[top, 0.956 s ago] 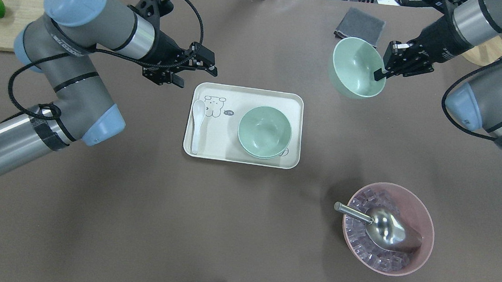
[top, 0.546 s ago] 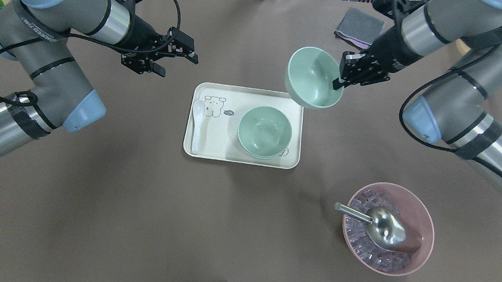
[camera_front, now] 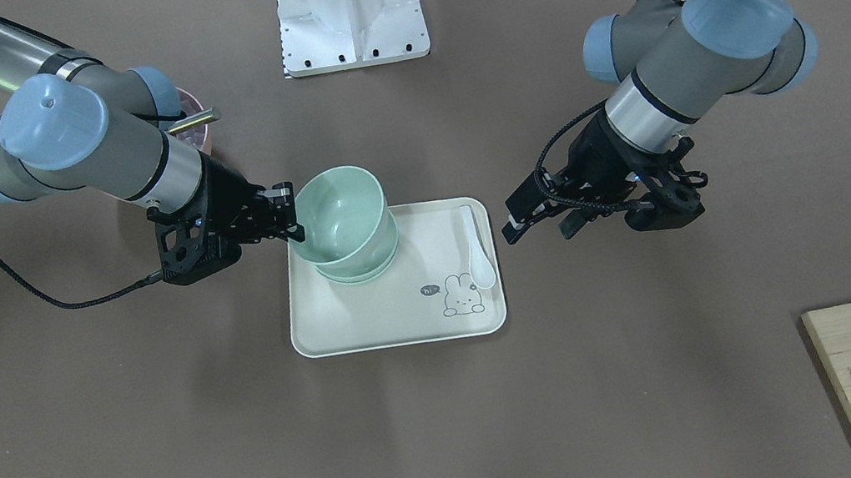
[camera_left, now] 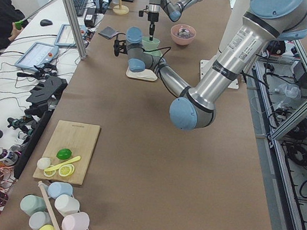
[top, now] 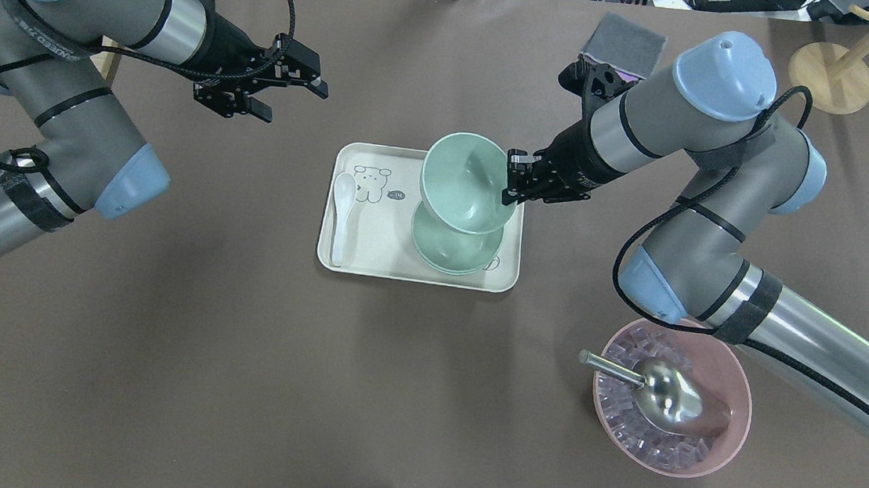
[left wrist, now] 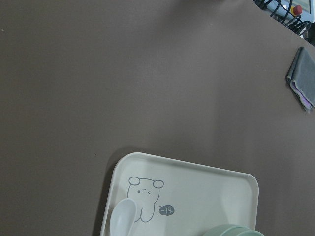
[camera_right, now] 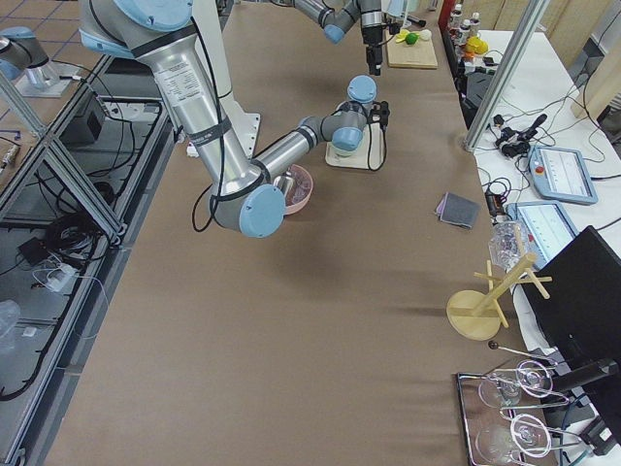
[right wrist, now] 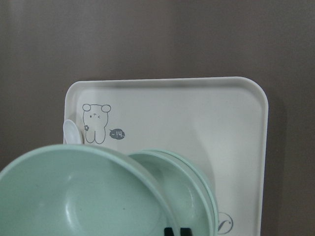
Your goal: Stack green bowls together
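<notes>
Bowl (top: 464, 177) (green, tilted) clamped by its rim in right gripper (top: 510, 193), above stacked bowls (top: 451, 252); left gripper (top: 293, 103) spread apart.

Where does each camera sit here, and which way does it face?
Front-facing: across the table, facing the robot, looking down; both arms, right gripper holding a green bowl above the tray.
Overhead: behind the robot, looking forward and down; both arms, left gripper open.
Exterior left: table end, looking along it; left arm nearest.
Exterior right: opposite end; right arm nearest.
Left wrist: down on tray and white spoon; no body shows.
Right wrist: down over the green bowl; fingertips at bottom edge.
Wrist views share the tray's bear drawing.
</notes>
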